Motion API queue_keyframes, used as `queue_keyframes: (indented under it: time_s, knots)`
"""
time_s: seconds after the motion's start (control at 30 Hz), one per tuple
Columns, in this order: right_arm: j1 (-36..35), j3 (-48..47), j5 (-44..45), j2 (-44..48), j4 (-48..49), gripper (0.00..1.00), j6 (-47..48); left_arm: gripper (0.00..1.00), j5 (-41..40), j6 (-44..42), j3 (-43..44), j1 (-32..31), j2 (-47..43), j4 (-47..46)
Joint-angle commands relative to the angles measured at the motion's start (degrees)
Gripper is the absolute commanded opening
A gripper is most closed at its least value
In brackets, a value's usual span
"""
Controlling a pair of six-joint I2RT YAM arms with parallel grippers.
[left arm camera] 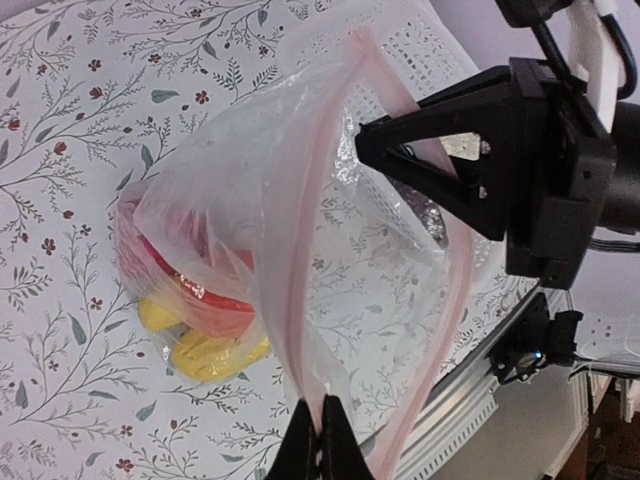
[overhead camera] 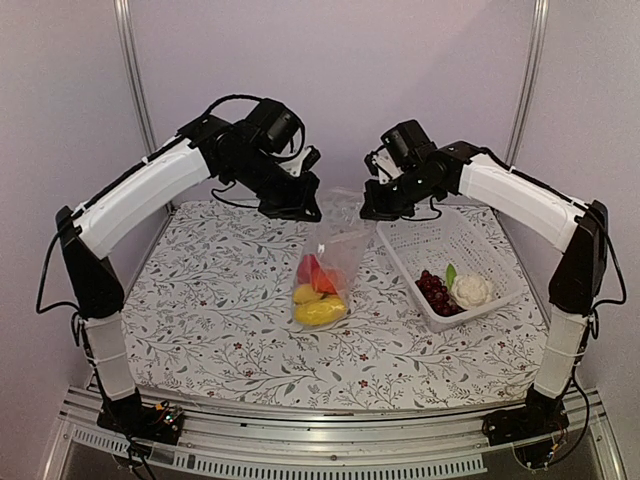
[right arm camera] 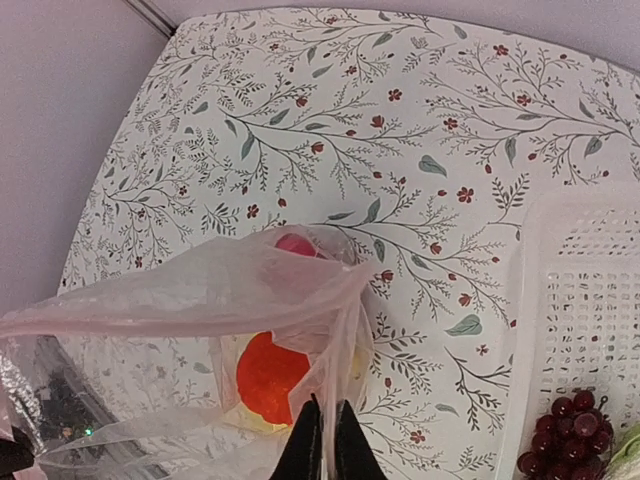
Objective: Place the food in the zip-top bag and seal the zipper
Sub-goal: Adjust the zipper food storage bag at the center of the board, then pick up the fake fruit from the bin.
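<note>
Now the bag [overhead camera: 335, 255] hangs open by its mouth, its loaded bottom seemingly resting on the counter [overhead camera: 220, 300].
Left tool [overhead camera: 310, 212] and right tool [overhead camera: 372, 210] are each pinched tight on opposite ends of the zipper [left arm camera: 287, 280], spreading the mouth, likely for more food. Yellow pieces [overhead camera: 320, 310] and red pepper [overhead camera: 308, 268] are inside; grapes [overhead camera: 435, 290] and cauliflower [overhead camera: 472, 291] sit in the basket [overhead camera: 430, 245], close on the right, with open counter on the left.

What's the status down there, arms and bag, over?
Left pincer and right pincer shut on mouth of zip-top bag. Bag held open, zipper unsealed, yellow pieces and red pepper inside. Grapes, cauliflower in the basket. Nothing blocking.
</note>
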State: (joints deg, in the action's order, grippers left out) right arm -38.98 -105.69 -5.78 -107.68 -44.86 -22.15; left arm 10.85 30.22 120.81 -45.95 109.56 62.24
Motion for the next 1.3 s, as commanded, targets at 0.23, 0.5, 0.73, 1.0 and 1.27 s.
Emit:
queue_keyframes:
  time_s: [0.23,0.5,0.73,1.0,1.27]
  knots:
    - [-0.1,-16.6,0.0,2.8,-8.3,0.00,-3.6,0.00,-24.0,1.5,17.7,4.8,7.6,21.3]
    - [-0.1,-13.7,-5.0,-0.2,-7.4,0.17,-6.5,0.00,-15.9,0.2,6.4,3.2,0.3,3.0]
    - [1.5,-10.1,-5.0,6.1,-7.1,0.57,-5.1,0.00,-14.6,0.5,8.0,3.1,2.2,4.4]
    - [12.0,16.8,-2.7,22.6,-6.0,0.63,-2.5,0.00,-12.6,-0.5,7.2,3.1,2.6,4.1]
    - [21.1,34.6,-0.7,30.6,-6.4,0.62,0.8,0.00,-9.4,-0.6,6.2,3.1,2.6,3.1]
